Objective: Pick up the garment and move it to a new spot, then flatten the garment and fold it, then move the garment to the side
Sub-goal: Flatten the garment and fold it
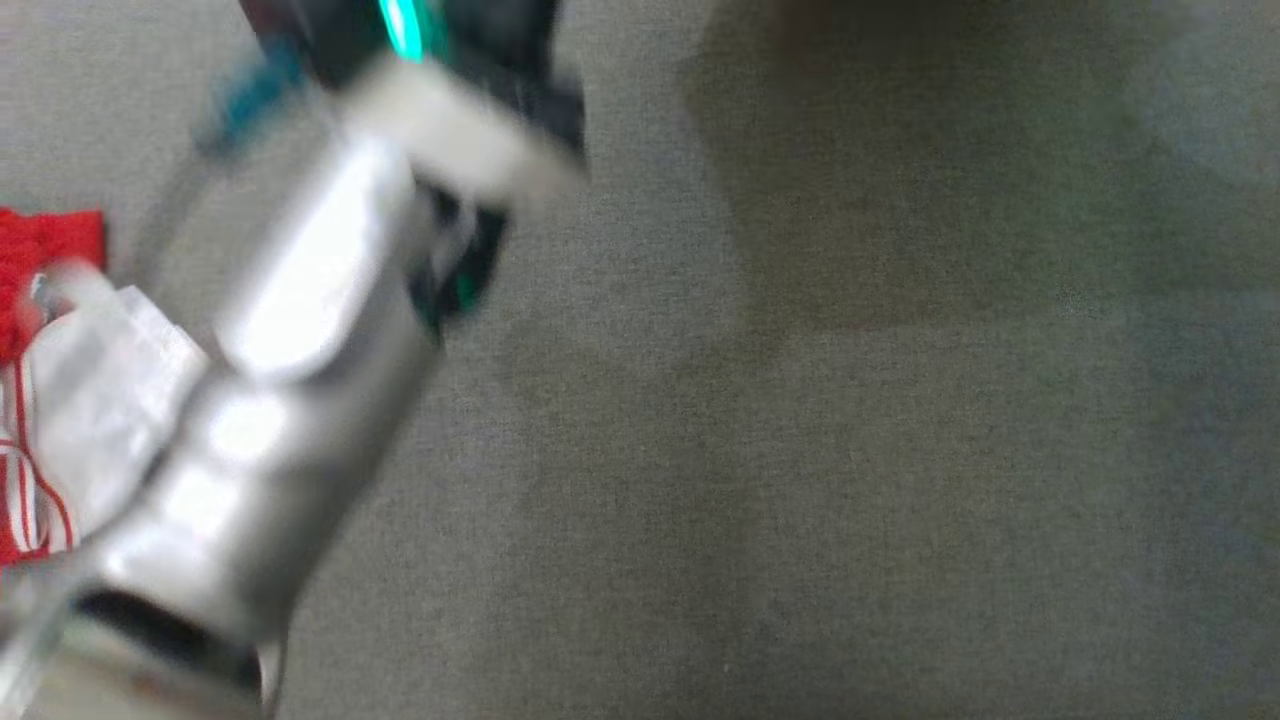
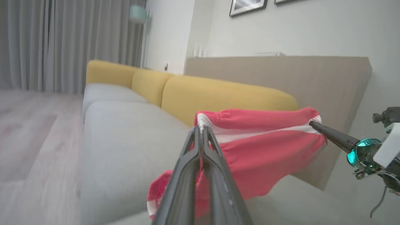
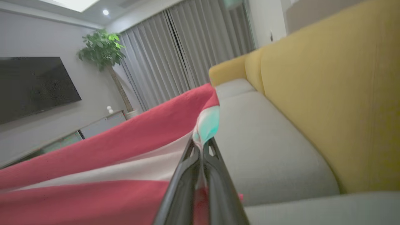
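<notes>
The garment is red with white stripes, and it hangs stretched in the air above the grey sofa seat. My left gripper is shut on one corner of its gathered band. The other corner is pinched by my right gripper, reaching in from the right. In the right wrist view my right gripper is shut on the cloth, which sweeps away to the left. In the blurred head view a separate pile of red and white cloth shows at the left edge behind a silver forearm.
The sofa has yellow back cushions along the far side of its grey seat. A brown board stands behind the sofa. Across the room are a dark screen, a potted plant and grey curtains.
</notes>
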